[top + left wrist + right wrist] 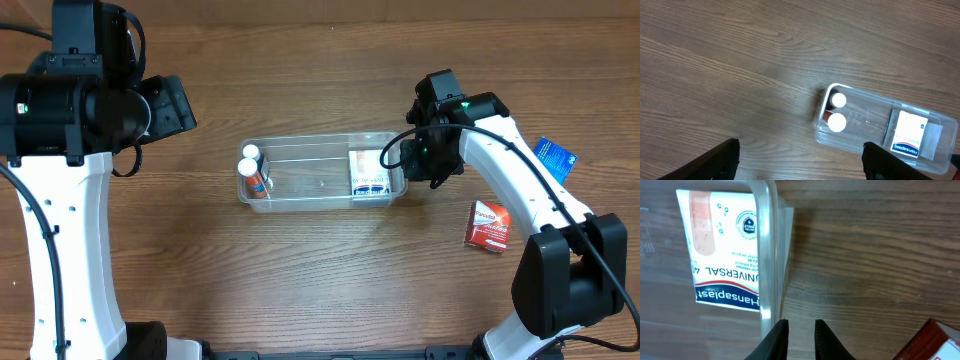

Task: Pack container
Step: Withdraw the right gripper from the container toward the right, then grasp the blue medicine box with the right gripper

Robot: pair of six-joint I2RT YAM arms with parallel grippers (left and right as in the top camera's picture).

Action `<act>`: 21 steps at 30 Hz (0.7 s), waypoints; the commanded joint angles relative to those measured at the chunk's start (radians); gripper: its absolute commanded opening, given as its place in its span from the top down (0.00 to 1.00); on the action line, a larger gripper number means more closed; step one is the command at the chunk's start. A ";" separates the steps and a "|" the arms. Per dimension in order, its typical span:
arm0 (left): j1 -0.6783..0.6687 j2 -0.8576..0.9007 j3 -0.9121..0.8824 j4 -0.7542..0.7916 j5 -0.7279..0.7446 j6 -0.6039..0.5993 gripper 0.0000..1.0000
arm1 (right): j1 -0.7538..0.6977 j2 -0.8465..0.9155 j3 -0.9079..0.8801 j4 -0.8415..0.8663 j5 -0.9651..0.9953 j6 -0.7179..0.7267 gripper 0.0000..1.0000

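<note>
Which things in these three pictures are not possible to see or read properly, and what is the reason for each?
Blue packet, overhead: right arm covers part; print too small.
Red box, right wrist: cut off by the bottom corner.
Two bottles in the container, left wrist: only caps show; labels hidden.
Left pincer, overhead: hidden under the left arm.

Left arm (60, 230) and right arm (520, 190) are both wearing white link shells over black joint housings. Black cables (548, 200) are running along the links. A green LED (465, 103) is glowing on each, and the fingers (720, 162) are showing matte black.
</note>
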 commanded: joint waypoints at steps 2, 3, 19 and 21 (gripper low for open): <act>0.000 0.000 0.013 -0.002 -0.016 0.020 0.20 | 0.006 -0.003 0.000 0.001 -0.045 -0.019 0.80; 0.000 0.000 0.013 -0.002 -0.016 0.020 0.20 | 0.006 -0.003 0.000 0.002 -0.045 -0.019 0.80; 0.000 0.000 0.013 -0.002 -0.016 0.020 0.20 | -0.298 -0.119 0.187 0.006 0.211 0.222 0.00; 0.000 0.000 0.013 -0.002 -0.016 0.020 0.20 | -0.373 -0.122 0.200 0.022 0.208 0.222 0.00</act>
